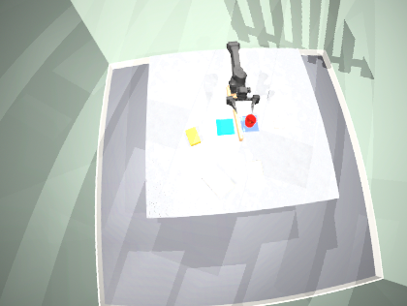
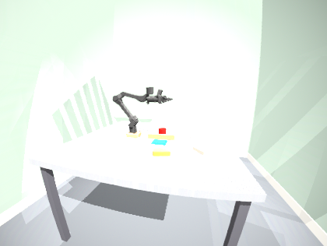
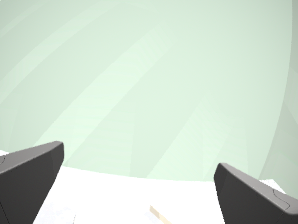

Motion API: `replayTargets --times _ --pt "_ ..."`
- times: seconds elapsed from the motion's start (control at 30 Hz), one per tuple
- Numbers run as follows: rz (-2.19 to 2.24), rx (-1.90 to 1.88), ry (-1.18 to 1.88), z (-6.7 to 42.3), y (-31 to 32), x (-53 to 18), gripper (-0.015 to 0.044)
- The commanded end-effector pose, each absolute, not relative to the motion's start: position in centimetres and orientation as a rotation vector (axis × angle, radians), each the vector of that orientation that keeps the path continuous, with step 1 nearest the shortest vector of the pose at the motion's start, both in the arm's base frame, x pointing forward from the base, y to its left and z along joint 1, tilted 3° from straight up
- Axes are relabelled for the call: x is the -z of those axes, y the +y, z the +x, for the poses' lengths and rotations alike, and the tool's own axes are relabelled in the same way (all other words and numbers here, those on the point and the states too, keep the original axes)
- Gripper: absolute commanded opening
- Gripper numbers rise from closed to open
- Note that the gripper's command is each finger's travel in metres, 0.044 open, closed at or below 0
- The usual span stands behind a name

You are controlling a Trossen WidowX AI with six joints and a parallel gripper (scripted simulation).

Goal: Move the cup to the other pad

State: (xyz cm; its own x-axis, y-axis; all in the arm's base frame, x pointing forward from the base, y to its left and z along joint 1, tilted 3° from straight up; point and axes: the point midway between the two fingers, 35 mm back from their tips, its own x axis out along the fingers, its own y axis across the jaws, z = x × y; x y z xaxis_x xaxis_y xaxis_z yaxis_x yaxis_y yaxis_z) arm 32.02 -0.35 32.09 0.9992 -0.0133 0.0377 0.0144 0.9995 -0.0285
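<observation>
None of the task is done yet, by my judgement: the red cup (image 1: 250,119) stands upright on its pale blue pad (image 1: 251,127), apart from the cyan pad (image 1: 224,127) beside it. Above, well clear, the pincer (image 2: 168,100) hangs spread wide, grasping nothing, over the desk (image 2: 218,183).
</observation>
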Motion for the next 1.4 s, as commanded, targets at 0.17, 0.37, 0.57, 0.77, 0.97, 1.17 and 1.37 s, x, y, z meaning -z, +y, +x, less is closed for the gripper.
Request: replayTargets --times 0.17,0.37,0.57,0.77,0.97,1.17,1.37 --pt "0.388 0.010 0.325 33.8 2.1 -25.4 0.0242" --pt "0.813 0.223 0.751 32.6 5.0 -17.8 0.0148" --pt "1.014 0.487 0.978 30.2 6.5 -13.9 0.0148" --pt "1.152 0.869 1.132 26.7 7.4 -11.1 0.0148" --pt "1.192 1.208 1.163 23.8 7.7 -9.9 0.0148" --pt "1.192 1.208 1.163 23.8 7.7 -9.9 0.0148" --pt "1.192 1.208 1.163 23.6 7.7 -9.9 0.0148"
